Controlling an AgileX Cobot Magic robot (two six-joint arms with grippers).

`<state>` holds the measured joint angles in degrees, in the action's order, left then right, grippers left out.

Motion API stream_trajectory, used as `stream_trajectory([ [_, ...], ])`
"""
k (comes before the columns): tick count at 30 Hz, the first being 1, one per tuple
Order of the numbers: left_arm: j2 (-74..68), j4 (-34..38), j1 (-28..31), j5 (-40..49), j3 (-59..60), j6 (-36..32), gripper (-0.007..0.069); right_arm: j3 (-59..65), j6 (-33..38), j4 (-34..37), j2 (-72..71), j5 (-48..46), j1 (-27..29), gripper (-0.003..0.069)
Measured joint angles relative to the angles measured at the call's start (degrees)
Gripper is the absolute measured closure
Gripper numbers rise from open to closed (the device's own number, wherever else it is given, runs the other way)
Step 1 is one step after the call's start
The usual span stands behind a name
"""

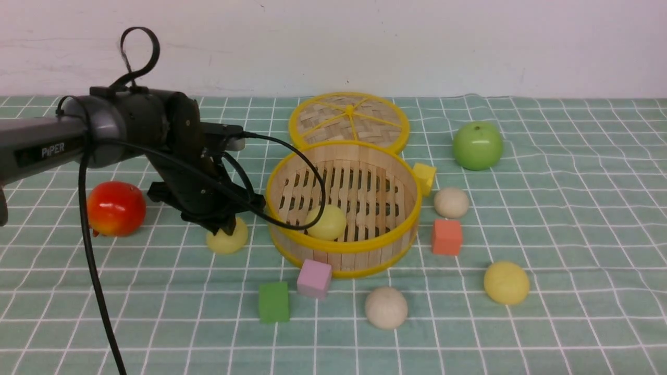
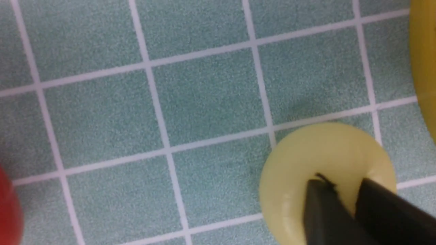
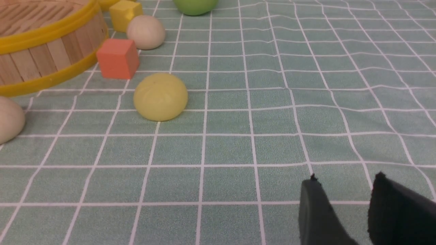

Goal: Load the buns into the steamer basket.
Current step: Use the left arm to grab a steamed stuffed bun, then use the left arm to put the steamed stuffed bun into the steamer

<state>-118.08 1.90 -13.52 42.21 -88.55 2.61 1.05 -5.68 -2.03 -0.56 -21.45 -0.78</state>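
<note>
The steamer basket [image 1: 341, 247] stands mid-table with one pale yellow bun [image 1: 327, 222] inside. My left gripper [image 1: 226, 226] is just left of it, its narrow-set jaws pinching the top of a second pale yellow bun [image 1: 229, 244] that rests on the cloth. The left wrist view shows the gripper [image 2: 342, 182] on this bun [image 2: 323, 149]. Outside the basket lie a third yellow bun [image 1: 506, 283] and two off-white buns [image 1: 451, 202] [image 1: 385, 307]. My right gripper [image 3: 345, 178] is open and empty over the cloth, away from the yellow bun [image 3: 160, 97].
The flat woven lid [image 1: 349, 121] leans behind the basket. A green apple [image 1: 477, 146] is at back right and a red fruit [image 1: 115, 208] at left. Yellow [image 1: 424, 177], orange [image 1: 446, 237], pink [image 1: 314, 278] and green [image 1: 273, 302] cubes ring the basket.
</note>
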Motion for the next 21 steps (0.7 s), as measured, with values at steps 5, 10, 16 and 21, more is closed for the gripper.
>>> stream_trajectory([
  [5, 4.49, -0.18, -0.13, 2.91, 0.12, -0.69, 0.0638, 0.00, 0.00, 0.00, 0.00, 0.00, 0.00, 0.0419],
  [10, 12.35, 2.16, -1.82, 0.96, 0.12, -4.90, 0.0638, 0.00, 0.00, 0.00, 0.00, 0.00, 0.00, 0.0419],
  [16, 12.79, 12.85, -6.09, -8.93, -0.04, -16.12, 0.0638, 0.00, 0.00, 0.00, 0.00, 0.00, 0.00, 0.0419],
  [21, 5.75, 14.38, -7.22, -18.10, 0.02, -20.01, 0.0636, 0.00, 0.00, 0.00, 0.00, 0.00, 0.00, 0.0419],
])
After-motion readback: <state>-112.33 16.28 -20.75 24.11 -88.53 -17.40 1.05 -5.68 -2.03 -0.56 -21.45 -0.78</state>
